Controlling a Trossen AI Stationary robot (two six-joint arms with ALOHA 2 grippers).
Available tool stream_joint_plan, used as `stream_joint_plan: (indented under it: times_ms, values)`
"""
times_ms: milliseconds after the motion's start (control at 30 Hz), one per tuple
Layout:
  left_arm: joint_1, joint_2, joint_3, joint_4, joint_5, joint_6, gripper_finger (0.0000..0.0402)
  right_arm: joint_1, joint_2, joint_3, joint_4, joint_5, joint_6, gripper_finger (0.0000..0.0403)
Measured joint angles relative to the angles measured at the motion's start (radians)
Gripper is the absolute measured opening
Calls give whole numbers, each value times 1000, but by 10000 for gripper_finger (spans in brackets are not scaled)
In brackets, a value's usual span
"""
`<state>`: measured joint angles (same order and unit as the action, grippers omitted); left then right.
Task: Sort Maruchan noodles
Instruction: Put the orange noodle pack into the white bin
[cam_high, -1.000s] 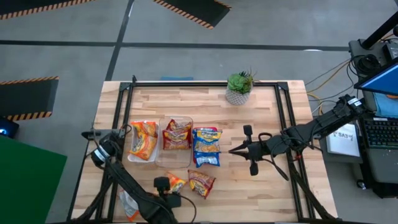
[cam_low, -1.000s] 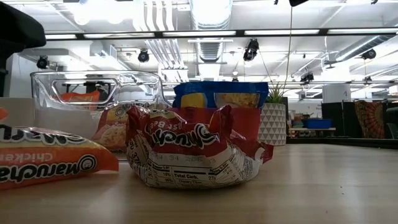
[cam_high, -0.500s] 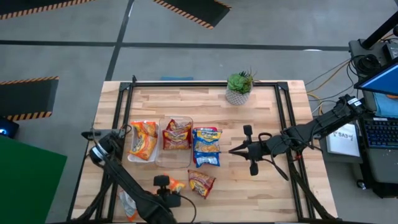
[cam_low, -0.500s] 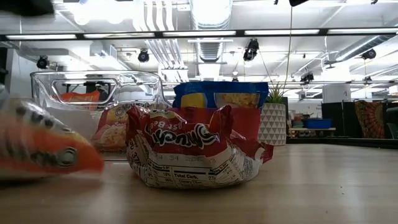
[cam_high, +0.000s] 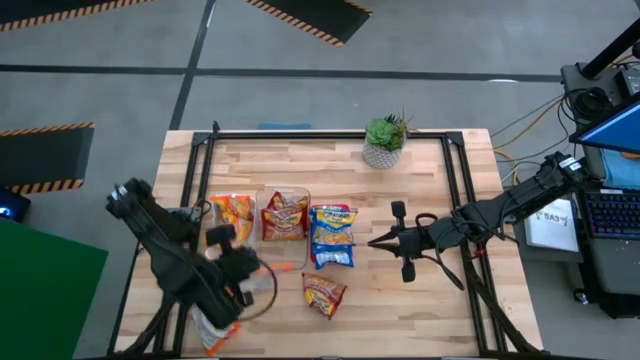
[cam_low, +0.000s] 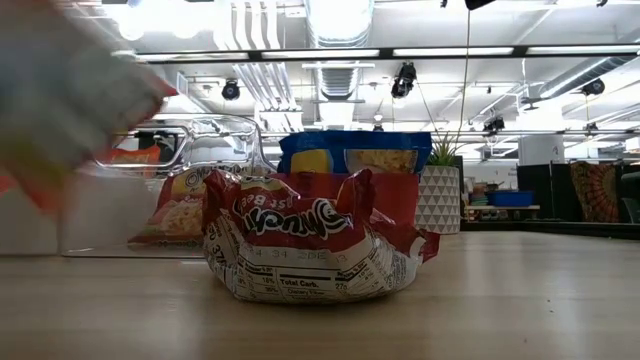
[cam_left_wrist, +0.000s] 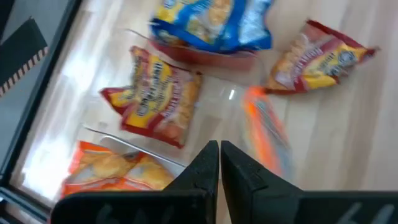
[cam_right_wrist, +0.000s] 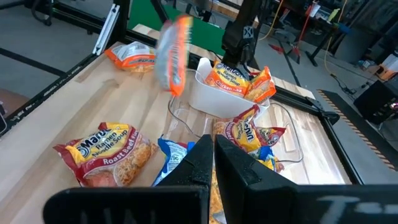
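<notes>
An orange Maruchan packet (cam_right_wrist: 174, 53) is in the air, blurred, beside my left gripper (cam_left_wrist: 219, 148), which is shut above the table's near left part (cam_high: 245, 268). A second orange packet (cam_high: 232, 222) lies in the white tray (cam_right_wrist: 208, 93). A red packet (cam_high: 285, 215) lies in the clear tray. Blue packets (cam_high: 332, 237) lie on a red tray (cam_left_wrist: 233, 59). Another red packet (cam_high: 323, 293) lies flat on the table. My right gripper (cam_high: 372, 241) hangs shut to the right of the blue packets, touching nothing. My left gripper holds nothing; the orange packet (cam_left_wrist: 267, 127) is loose in the air beside it. The packet is clear of the table and stands on edge beside the fingertips (cam_left_wrist: 208, 155). The fingers point down at the table.
A third orange packet (cam_high: 210, 330) lies at the table's near left corner. A potted plant (cam_high: 385, 140) stands at the far edge. Black frame rails run along the table's left and right sides. Bare wood shows on the near right.
My left gripper has risen and swung toward the far edge and the trays. The orange packet, which lay flat on the table near the front, has tipped up and come clear of the table with it. The right arm has kept still.
</notes>
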<state>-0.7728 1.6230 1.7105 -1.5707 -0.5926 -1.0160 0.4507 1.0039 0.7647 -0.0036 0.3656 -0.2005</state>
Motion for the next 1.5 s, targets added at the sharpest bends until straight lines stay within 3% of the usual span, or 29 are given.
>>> stream_joint_plan:
  times_ms: [167, 267, 533, 667, 800, 900, 1033, 1167, 1333, 1500]
  values:
    - [42, -101, -33, 0, -8, 45, 0, 0, 0, 0, 0, 0, 0, 9]
    - [60, -118, -47, 30, 43, 54, 0, 0, 0, 0, 0, 0, 0, 9]
    - [23, 5, -115, 304, 206, 77, 17, 0, 0, 0, -20, 0, 12, 9]
    - [10, 128, -127, 326, 346, 26, 71, 0, 0, 0, -21, 0, 18, 9]
    - [8, 256, -117, 319, 501, 22, 156, 0, 0, 0, -21, -1, 26, 9]
    - [8, 327, -91, 293, 546, 15, 222, 0, 0, 0, -21, -2, 33, 9]
    - [3, 372, -59, 285, 540, -8, 296, 0, 0, 0, -21, -2, 34, 9]
    - [-6, 379, -55, 298, 437, -43, 341, 0, 0, 0, -21, -2, 29, 9]
    - [-32, 361, -82, 324, 331, -119, 347, 0, 0, 0, -21, -2, 26, 9]
    - [-86, 289, -195, 468, 203, -268, 335, 0, 0, 0, -22, -7, 22, 9]
